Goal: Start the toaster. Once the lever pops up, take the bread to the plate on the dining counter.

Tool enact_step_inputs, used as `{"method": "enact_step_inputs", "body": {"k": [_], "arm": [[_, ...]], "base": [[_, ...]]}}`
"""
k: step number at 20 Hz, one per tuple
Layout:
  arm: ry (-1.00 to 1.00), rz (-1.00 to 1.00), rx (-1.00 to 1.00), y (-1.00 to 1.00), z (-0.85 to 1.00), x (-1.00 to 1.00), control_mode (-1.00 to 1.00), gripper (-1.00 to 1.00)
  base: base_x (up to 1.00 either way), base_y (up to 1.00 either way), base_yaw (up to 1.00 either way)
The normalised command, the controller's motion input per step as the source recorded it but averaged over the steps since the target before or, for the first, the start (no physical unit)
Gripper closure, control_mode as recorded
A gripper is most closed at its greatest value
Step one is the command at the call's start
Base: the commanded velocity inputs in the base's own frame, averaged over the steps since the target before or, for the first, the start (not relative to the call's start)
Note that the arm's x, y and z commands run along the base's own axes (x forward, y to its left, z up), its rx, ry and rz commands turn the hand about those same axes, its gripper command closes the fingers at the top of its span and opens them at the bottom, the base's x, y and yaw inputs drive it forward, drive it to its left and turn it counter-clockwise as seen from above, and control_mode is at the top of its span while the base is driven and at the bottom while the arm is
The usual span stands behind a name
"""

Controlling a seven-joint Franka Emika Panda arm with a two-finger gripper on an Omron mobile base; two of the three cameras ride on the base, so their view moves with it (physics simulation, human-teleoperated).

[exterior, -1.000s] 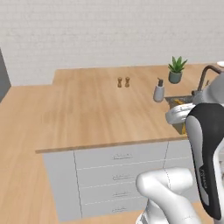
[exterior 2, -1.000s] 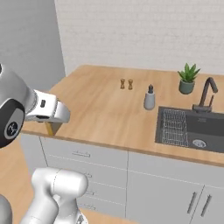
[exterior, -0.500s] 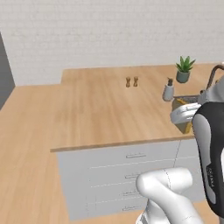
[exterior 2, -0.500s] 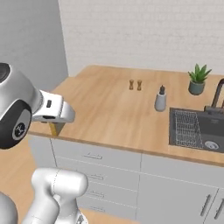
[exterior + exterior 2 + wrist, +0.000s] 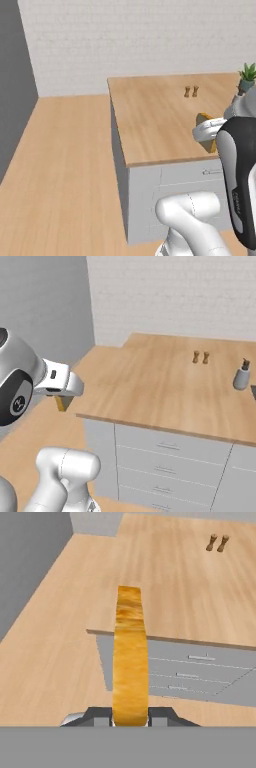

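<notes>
Light-wood surface (image 5: 165, 386) over grey drawers is being shown across the right of the right base view. At lower centre of the hand view, the bread (image 5: 130, 657) is being gripped on edge by the end effector (image 5: 130, 716), closed narrowly.

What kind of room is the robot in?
Most likely a kitchen: a wood counter over grey drawers, with small salt and pepper shakers and a soap dispenser on top. The gripper holds a slice of bread.
</notes>
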Motion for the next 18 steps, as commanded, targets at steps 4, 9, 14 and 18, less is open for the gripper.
{"method": "enact_step_inputs", "body": {"k": [4, 9, 14, 18], "arm": [[0.0, 0.0, 0.0, 0.0, 0.0, 0.0, 1.0, 1.0], [0.0, 0.0, 0.0, 0.0, 0.0, 0.0, 1.0, 1.0], [0.0, 0.0, 0.0, 0.0, 0.0, 0.0, 1.0, 1.0], [0.0, 0.0, 0.0, 0.0, 0.0, 0.0, 1.0, 1.0]], "base": [[0.18, 1.0, 0.0], [0.21, 1.0, 0.0], [0.47, 1.0, 0.0], [0.74, 0.85, -0.01]]}}
